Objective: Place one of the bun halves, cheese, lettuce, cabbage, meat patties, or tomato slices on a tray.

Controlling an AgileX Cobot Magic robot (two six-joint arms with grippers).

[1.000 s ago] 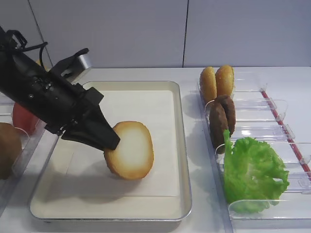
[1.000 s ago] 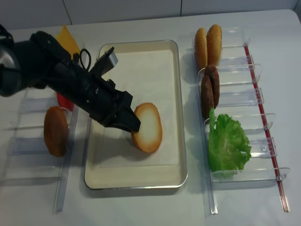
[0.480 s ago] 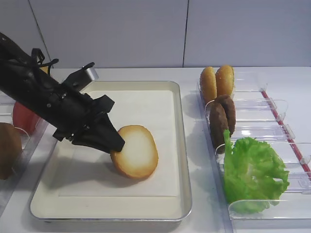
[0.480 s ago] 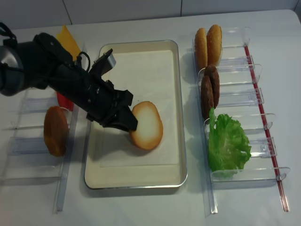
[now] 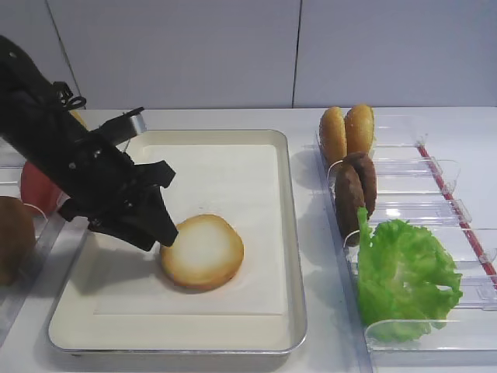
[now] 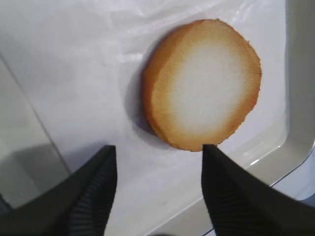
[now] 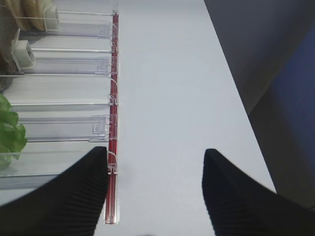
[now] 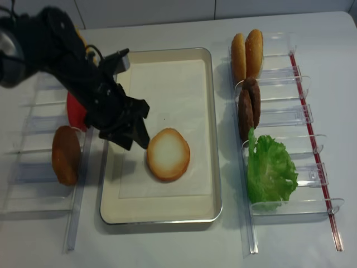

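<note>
The bun half lies flat, pale face up, on the paper liner of the cream tray. My left gripper is open just left of the bun, nothing between its fingers; one fingertip is close to the bun's rim. The right gripper is open over bare table right of the racks. Lettuce and the meat patties stand in the right racks. A red tomato slice shows behind the left arm. Cheese is hidden.
Clear plastic racks flank the tray on both sides. Two golden buns stand at the back right. A brown domed bun half stands in the left rack. The table's right edge is near.
The left gripper held the bun half tilted on edge over the tray. It has opened and drawn back left, and the bun now lies flat on the liner.
</note>
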